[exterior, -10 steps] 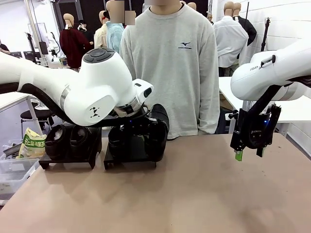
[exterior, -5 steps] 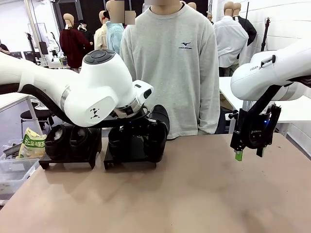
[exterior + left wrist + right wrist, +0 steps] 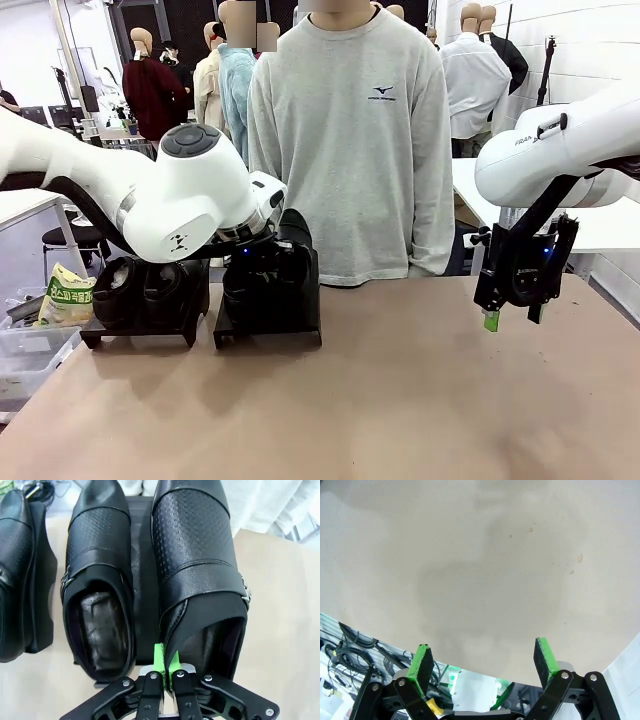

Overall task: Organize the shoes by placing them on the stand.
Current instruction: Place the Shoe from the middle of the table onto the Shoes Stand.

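Since a second ago the left arm has swung toward the picture's left, carrying the held shoe (image 3: 200, 565) with it; that shoe was raised at the right edge of the right stand (image 3: 268, 325) and now sits lower and more squarely over it. The left jaws (image 3: 165, 666) are pinched fully together on the inner wall of this shoe's opening, the green pads clamping the leather just at the heel end. Immediately beside the jaws, on the other side from the held shoe, a second shoe (image 3: 98, 585) lies on the same stand, toe pointing away. Farther out on that side, another shoe (image 3: 17, 575) rests on the left stand (image 3: 140, 325), well apart from the jaws.

Both black stands sit at the far edge of the tan counter (image 3: 400, 400), whose surface shows faint smudges and a few small specks beneath the right jaws (image 3: 482, 665). Those jaws hang spread wide, gripping nothing, above bare counter and well away from every shoe.

A person in a grey sweatshirt (image 3: 350, 140) stands just behind the stands. A yellow-green packet (image 3: 65, 297) leans in a clear bin off the counter's left end.
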Controlling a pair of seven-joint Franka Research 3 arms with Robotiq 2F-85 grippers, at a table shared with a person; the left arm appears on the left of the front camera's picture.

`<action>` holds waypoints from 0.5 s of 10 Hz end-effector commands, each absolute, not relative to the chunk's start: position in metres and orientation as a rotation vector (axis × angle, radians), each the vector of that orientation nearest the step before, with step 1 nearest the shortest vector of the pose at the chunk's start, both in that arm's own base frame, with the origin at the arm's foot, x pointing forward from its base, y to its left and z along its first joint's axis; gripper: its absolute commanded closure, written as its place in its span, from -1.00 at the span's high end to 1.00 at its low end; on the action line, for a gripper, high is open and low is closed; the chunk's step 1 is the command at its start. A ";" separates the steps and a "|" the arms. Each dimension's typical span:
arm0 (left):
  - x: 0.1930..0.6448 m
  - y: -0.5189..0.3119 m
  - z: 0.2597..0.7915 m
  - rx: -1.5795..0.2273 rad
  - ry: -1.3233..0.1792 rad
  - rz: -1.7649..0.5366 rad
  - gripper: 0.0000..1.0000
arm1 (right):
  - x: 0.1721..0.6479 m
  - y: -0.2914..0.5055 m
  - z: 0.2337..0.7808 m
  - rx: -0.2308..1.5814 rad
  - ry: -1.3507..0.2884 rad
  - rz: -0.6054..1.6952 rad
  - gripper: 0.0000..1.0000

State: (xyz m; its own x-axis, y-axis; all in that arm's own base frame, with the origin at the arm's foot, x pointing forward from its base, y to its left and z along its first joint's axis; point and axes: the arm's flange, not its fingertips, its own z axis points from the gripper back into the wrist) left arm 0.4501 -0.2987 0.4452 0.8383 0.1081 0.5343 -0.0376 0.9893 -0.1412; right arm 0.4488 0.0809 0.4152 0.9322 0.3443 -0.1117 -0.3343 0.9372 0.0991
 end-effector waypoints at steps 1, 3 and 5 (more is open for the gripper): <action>0.463 -0.323 0.438 -0.156 -0.573 0.109 -1.00 | 0.450 0.081 0.418 0.054 0.137 0.337 1.00; 0.470 -0.325 0.432 -0.158 -0.592 0.119 -1.00 | 0.450 0.081 0.418 0.054 0.137 0.337 1.00; 0.476 -0.325 0.423 -0.161 -0.599 0.125 -1.00 | 0.450 0.081 0.418 0.054 0.137 0.337 1.00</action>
State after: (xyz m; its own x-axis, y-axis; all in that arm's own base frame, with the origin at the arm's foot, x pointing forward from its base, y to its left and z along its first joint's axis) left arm 0.4697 -0.3172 0.4273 0.8481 0.1339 0.5126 -0.0547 0.9845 -0.1666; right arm 0.4488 0.0809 0.4152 0.9321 0.3445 -0.1118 -0.3345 0.9372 0.0991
